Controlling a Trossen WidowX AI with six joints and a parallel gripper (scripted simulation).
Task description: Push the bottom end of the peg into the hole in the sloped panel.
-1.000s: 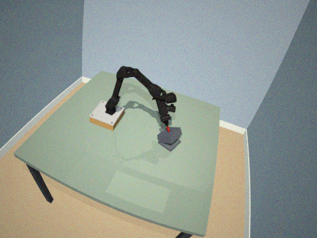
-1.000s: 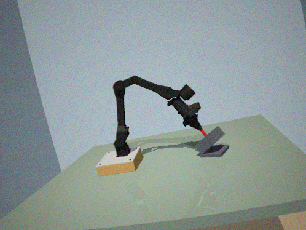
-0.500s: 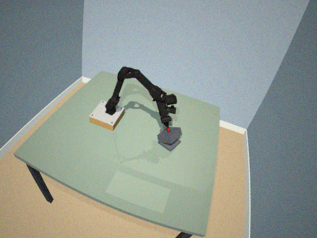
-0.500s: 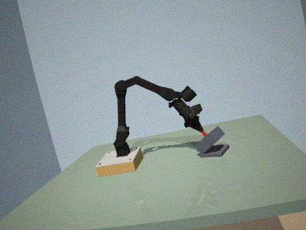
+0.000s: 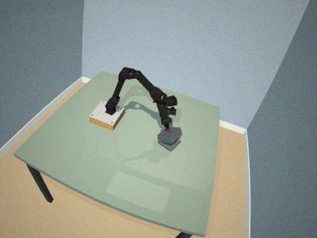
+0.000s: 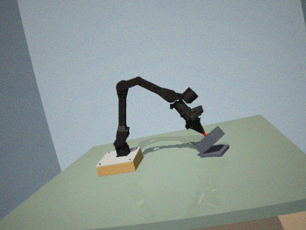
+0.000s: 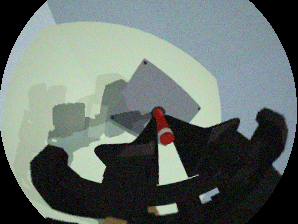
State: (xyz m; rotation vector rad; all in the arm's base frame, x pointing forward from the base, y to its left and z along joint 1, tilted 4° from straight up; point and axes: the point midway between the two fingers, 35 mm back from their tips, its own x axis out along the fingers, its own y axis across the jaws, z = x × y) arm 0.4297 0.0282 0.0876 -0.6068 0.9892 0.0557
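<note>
Peg (image 5: 169, 130) (image 6: 204, 134) (image 7: 162, 127): red, w/ a pale grey band nr its top end, tilted, lower end at the hole (image 7: 158, 109) in the sloped panel's face. Can't tell how deep it sits. In the wrist view its lower end pts to approx 11 o'clock, top end to 5.

Pincer (image 5: 167, 127) (image 6: 203, 132) (image 7: 160, 119): clamped on the peg, tips v. close to the panel.

Panel (image 5: 170, 135) (image 6: 213, 136) (image 7: 160, 90): flat, grey, leaning over a grey foot (image 5: 170, 146) (image 6: 225, 150); upper edge toward 1 o'clock in the exterior view. Small dark dots nr its corners in the wrist view. Foot rests on the green worktop (image 5: 79, 153) (image 6: 172, 190) (image 7: 75, 50).

Black arm (image 5: 146, 83) (image 6: 121, 107) arches from the pincer back to a block (image 5: 108, 125) (image 6: 118, 169), white top, orange-brown sides, betw. 9 & 10 o'clock of the panel in the top view, well apart. Pale rectangular patch (image 5: 140, 191) on the worktop, approx 7 o'clock of the panel, same view. Blue-grey walls (image 5: 191, 48) (image 6: 184, 37) behind; tan floor (image 5: 70, 213) below.
</note>
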